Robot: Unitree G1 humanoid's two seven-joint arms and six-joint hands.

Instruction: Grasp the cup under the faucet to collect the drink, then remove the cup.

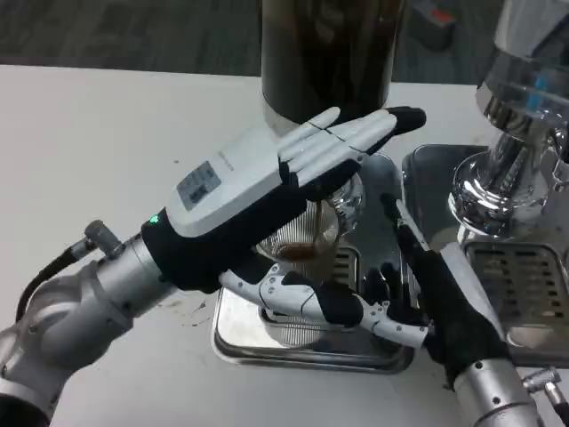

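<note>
A clear ribbed cup [313, 233] sits under the dark drink dispenser [327, 53], above a steel drip tray [233, 336]. A thin brown stream falls into it, and brown drink pools at its bottom. My left hand [267, 182] reaches in from the left and hovers open above the cup. Its fingers [356, 135] are stretched out, and its thumb [307, 301] is held wide apart from them. My right hand [436, 307] is just right of the cup with its fingers spread and nothing in it. One fingertip points up beside the cup.
A chrome machine [511, 151] with its own grated tray [524, 289] stands at the right, close to my right forearm. White table stretches to the left and the front.
</note>
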